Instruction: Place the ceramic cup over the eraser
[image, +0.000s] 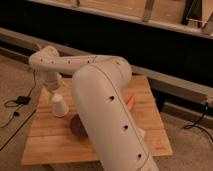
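From my station: gripper (54, 94) low over wooden table (45, 142), left side, w/ ceramic cup (59, 106) inverted directly beneath it. Dark bowl (76, 125) just right of cup, partly behind arm (107, 107). Orange piece (130, 101) shows at arm's right edge.

The scene is dim and warm-toned, with light falling from above onto the wooden tabletop (145, 100) and the white arm (105, 110), whose upper shell is the brightest surface. The background beyond the tabletop's far edge sinks into near black. The whole picture is soft and blurred. The gripper (54, 96) hangs over the tabletop's left edge, in the arm's shadow, above the pale ceramic cup (58, 106). The dark bowl (76, 125) merges into shade.
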